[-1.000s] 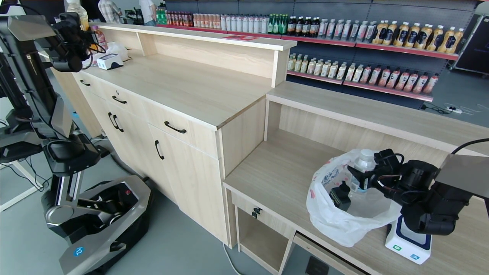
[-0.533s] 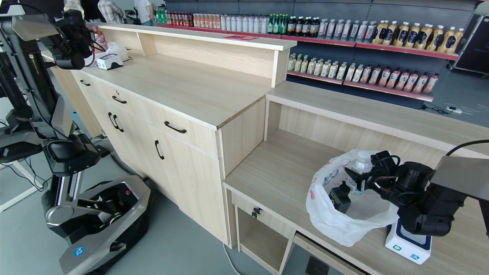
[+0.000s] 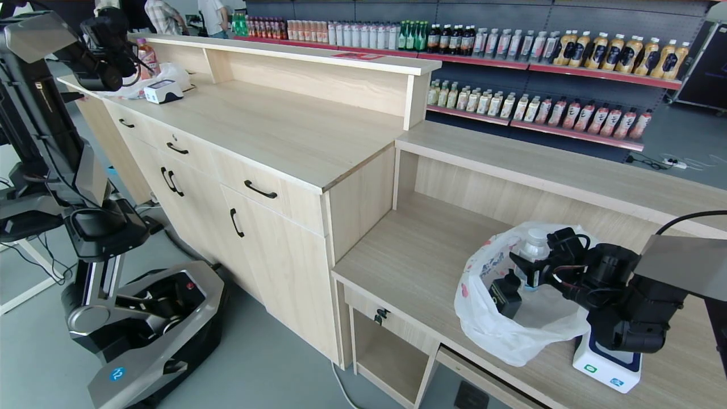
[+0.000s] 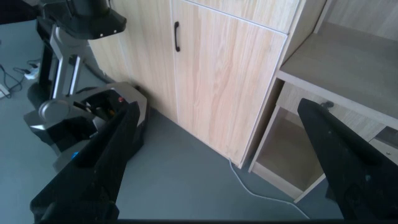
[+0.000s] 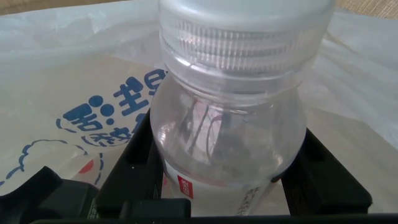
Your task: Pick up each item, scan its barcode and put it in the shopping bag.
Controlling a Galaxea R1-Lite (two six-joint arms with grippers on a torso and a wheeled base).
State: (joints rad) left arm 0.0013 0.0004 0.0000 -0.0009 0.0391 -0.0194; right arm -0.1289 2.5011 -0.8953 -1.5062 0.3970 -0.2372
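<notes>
Stepped pale-wood counter (image 3: 295,130), drink shelves (image 3: 511,51) behind; on its low desk (image 3: 409,250) sits the white bag (image 3: 500,335), scanner (image 3: 606,363) just beside. Right gripper (image 3: 525,271) hangs at the bag's mouth, pinching a clear bottle (image 3: 534,245) upright — its wrist view shows jaws pressed on the bottle's sides. Left gripper (image 4: 217,112) is outside the head view, fingers spread wide — wrist view looks down on cabinet door (image 4: 217,62) and grey floor (image 4: 186,180).
</notes>
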